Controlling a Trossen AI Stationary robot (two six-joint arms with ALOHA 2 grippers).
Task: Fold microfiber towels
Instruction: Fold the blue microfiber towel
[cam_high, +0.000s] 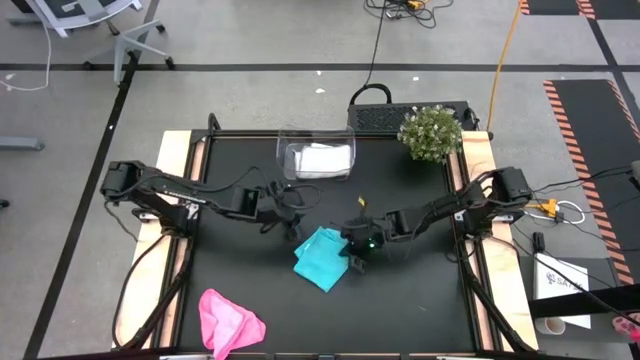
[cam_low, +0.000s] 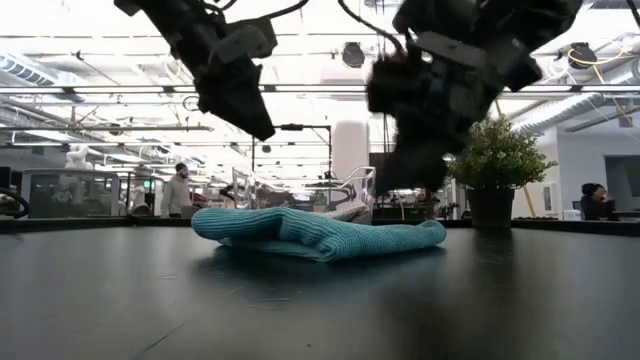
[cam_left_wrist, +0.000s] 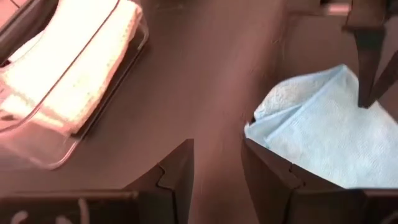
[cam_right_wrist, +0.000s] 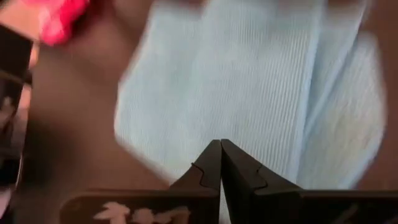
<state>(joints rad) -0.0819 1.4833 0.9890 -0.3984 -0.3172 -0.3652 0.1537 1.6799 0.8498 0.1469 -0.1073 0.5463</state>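
The teal towel (cam_high: 322, 256) lies folded over in several layers at the table's middle; it also shows in the low view (cam_low: 320, 232). My left gripper (cam_high: 291, 224) is open and empty, hanging above the towel's far left corner (cam_left_wrist: 258, 124). My right gripper (cam_high: 357, 256) is shut, above the towel's right edge and clear of it in the low view (cam_low: 398, 182). The pink towel (cam_high: 228, 320) lies crumpled near the table's near left edge. The pale white towel (cam_high: 322, 158) lies in a clear tub.
The clear plastic tub (cam_high: 290, 150) stands at the table's far middle. A potted plant (cam_high: 431, 132) stands at the far right corner. Bare black tabletop (cam_high: 420, 300) lies to the near right. People show in the room beyond the table in the low view.
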